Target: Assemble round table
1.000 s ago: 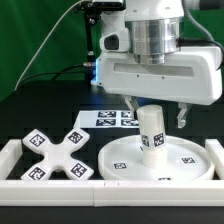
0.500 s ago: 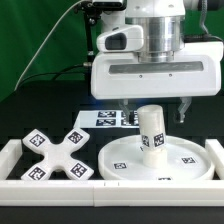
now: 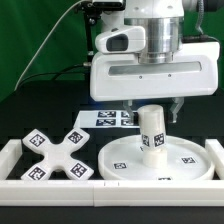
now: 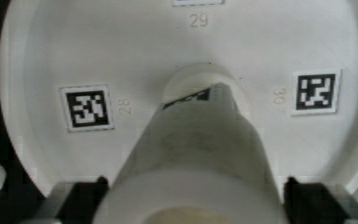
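The short white cylindrical leg (image 3: 152,130) stands upright on the middle of the large round disc (image 3: 120,160), which lies flat at the exterior view's right. My gripper (image 3: 153,108) hangs right above the leg, open, with one finger on each side of the leg's top and a gap to it on both sides. In the wrist view the leg (image 4: 194,140) rises between the dark fingers (image 4: 78,200) over the tagged disc (image 4: 87,50). The X-shaped cross base (image 3: 55,155) lies flat at the exterior view's left, apart from the disc.
The marker board (image 3: 105,118) lies behind the disc and the cross base. A low white wall (image 3: 60,188) runs along the front and up both sides (image 3: 14,150). A green backdrop and cables stand behind the arm.
My gripper has kept its height and its fingers stand slightly closer together round the leg's top. The leg, disc and cross base have not moved.
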Tool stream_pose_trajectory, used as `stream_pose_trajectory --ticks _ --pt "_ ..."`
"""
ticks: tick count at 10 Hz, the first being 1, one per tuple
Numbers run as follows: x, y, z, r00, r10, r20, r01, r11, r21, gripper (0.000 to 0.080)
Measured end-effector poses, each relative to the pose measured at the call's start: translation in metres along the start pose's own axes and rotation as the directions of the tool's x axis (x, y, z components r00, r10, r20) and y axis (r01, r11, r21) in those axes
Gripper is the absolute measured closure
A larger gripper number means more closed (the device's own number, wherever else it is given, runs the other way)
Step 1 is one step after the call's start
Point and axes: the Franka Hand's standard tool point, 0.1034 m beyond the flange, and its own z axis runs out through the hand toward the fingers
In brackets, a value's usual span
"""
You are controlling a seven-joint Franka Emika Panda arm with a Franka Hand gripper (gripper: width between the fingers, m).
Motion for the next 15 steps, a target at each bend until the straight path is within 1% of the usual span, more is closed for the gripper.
stream_pose_trajectory --ticks 2,3,4,5,6,7,8,9,10,11,12,15 --pt "-0.0002 0.0002 0.0005 0.990 0.140 0.001 -0.140 0.990 0.000 0.0392" --pt "-0.0003 0.0002 0.0007 0.984 0.180 0.001 -0.180 0.984 0.000 0.0392" --pt "-0.0002 -0.0015 0.0015 0.954 0.301 -0.001 -0.301 0.954 -0.001 0.0392" --pt "0.0013 -0.0065 0.0020 0.901 0.434 -0.014 -0.434 0.901 -0.001 0.0392" --pt "0.0015 -0.0050 0.0025 0.839 0.544 -0.016 -0.544 0.839 0.001 0.0392" --pt "0.0019 -0.0030 0.0026 0.763 0.646 -0.015 -0.646 0.763 0.010 0.0392" --pt "0.0019 -0.0006 0.0031 0.679 0.734 -0.012 -0.734 0.679 0.026 0.0392" --pt "-0.0002 0.0014 0.0038 0.519 0.855 0.001 -0.854 0.518 0.044 0.0392" --pt "-0.0016 0.0011 0.0044 0.386 0.922 0.009 -0.921 0.385 0.054 0.0392" --pt "-0.0031 0.0005 0.0044 0.268 0.963 0.024 -0.962 0.267 0.059 0.0392" --pt "-0.0034 0.0013 0.0044 0.220 0.975 0.032 -0.974 0.218 0.058 0.0392" --pt "-0.0043 0.0013 0.0048 0.025 0.999 0.046 -0.999 0.023 0.047 0.0392"
